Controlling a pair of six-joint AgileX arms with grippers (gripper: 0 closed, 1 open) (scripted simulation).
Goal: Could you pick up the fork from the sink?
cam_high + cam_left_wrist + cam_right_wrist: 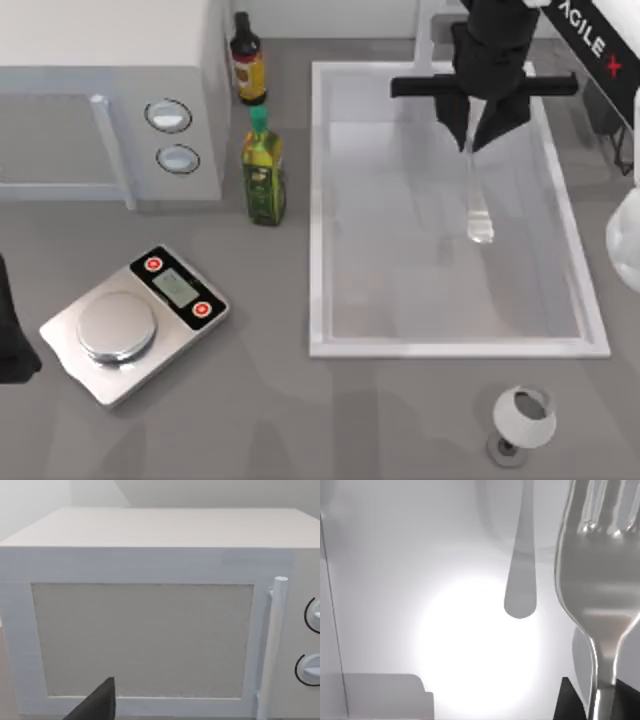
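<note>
The fork (476, 200) is a slender silver piece whose handle end sits between the fingers of my right gripper (473, 135). The gripper is shut on it, over the far part of the sink (318, 200). In the right wrist view the fork's head and tines (600, 580) are close up, and the handle runs down between the dark fingertips (567, 700). The fork's shadow falls apart from it on the pale basin floor, so it hangs above the floor. My left arm (10, 330) is parked at the table's left edge.
A white microwave (100, 100) stands at the back left, facing the left wrist camera (145, 640). A dark sauce bottle (247, 65) and a green oil bottle (264, 170) stand between it and the sink. A kitchen scale (135, 320) lies front left, a white cup (523, 420) front right.
</note>
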